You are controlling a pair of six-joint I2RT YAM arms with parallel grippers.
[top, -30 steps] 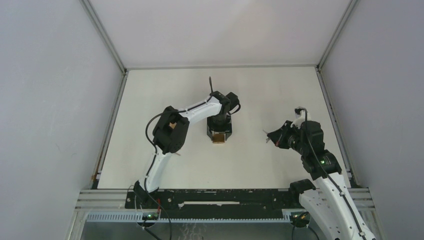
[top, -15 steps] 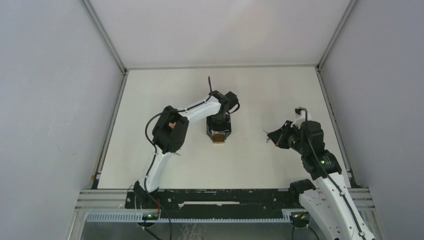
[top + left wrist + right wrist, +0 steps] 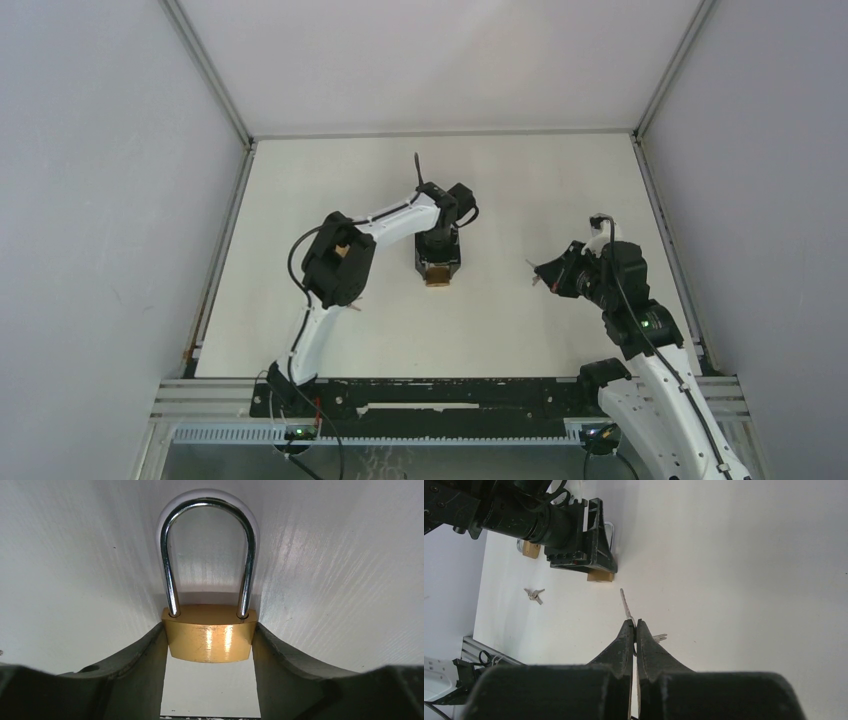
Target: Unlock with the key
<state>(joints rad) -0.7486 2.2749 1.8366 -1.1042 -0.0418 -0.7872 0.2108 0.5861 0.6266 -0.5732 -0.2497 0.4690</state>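
Observation:
A brass padlock point(image 3: 210, 640) with a steel shackle point(image 3: 207, 510) lies flat on the white table point(image 3: 520, 180). In the top view the padlock point(image 3: 436, 277) sits mid-table under my left gripper point(image 3: 437, 262). The left gripper point(image 3: 209, 630) is shut on the padlock, a finger pressed against each side of the brass body. My right gripper point(image 3: 634, 622) is shut on the key point(image 3: 625, 602), whose blade points out past the fingertips toward the padlock point(image 3: 600, 576). In the top view the right gripper point(image 3: 545, 272) hovers to the padlock's right, with a gap between key point(image 3: 531, 266) and lock.
A second brass padlock point(image 3: 529, 549) lies behind the left arm. A loose pair of keys point(image 3: 535, 595) rests on the table near it. Another small key point(image 3: 659, 637) hangs beside the right fingers. Grey walls enclose the table on three sides.
The left jaws have closed in onto the padlock's sides, and the left arm has stayed in place. The right arm and key have not moved.

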